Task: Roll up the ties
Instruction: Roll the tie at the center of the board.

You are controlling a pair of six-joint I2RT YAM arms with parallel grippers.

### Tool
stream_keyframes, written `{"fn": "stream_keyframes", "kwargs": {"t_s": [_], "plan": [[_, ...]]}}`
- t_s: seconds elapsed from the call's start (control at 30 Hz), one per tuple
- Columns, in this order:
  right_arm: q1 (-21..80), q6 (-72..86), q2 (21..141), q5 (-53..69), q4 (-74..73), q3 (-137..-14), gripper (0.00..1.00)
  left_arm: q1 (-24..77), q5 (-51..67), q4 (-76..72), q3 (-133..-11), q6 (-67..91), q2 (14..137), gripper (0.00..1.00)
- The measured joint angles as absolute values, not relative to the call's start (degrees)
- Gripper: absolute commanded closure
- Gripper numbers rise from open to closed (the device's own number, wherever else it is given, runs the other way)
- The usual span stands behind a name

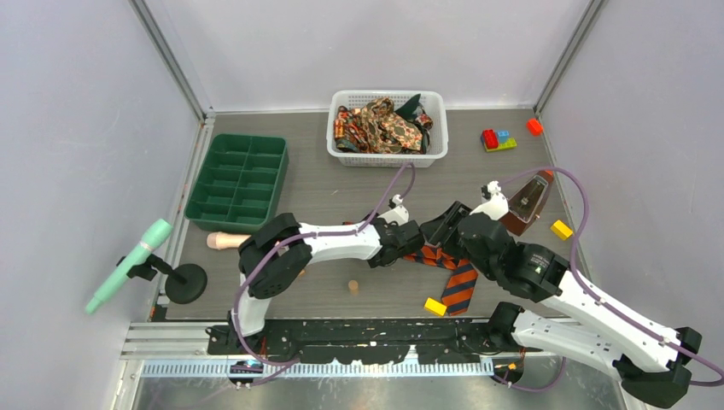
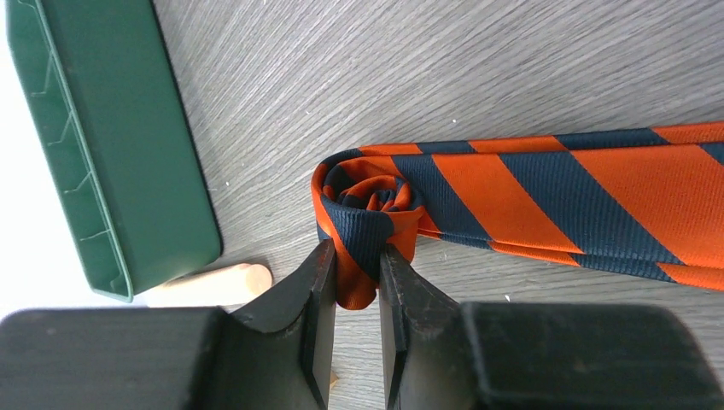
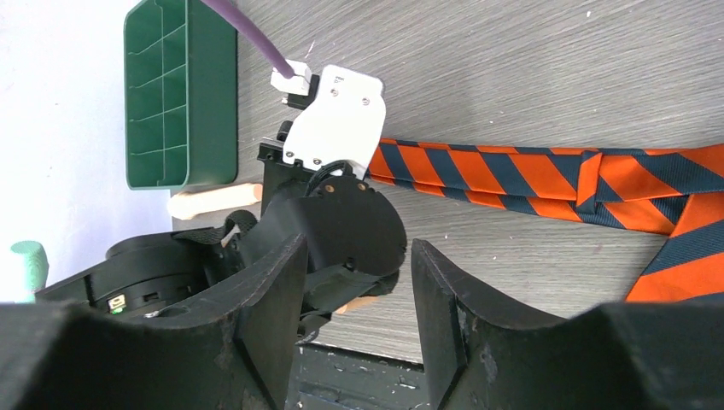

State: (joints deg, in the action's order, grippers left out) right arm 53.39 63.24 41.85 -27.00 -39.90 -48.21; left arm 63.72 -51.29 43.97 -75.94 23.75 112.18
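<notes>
The left gripper (image 2: pixel 357 266) pinched the rolled end of the striped tie (image 2: pixel 555 192), whose rest lay flat mid-tabletop, broad end toward the near edge; the right gripper (image 3: pixel 357 256) hung open and empty just beside it; other ties (image 1: pixel 384 126) lay in the basket (image 1: pixel 388 159) at the far edge.
</notes>
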Motion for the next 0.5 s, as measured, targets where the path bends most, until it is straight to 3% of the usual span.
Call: {"fn": "stream_keyframes", "kwargs": {"t_s": [0.23, 0.5], "plan": [[53.4, 63.7, 41.2, -27.2, -41.0, -48.2, 0.46, 65.7, -53.5, 46.2, -78.7, 24.2, 115.4, 0.93], [53.4, 64.1, 41.1, -27.2, -41.9, -48.2, 0.45, 67.3, -53.8, 47.4, -80.8, 25.1, 117.9, 0.78]]}}
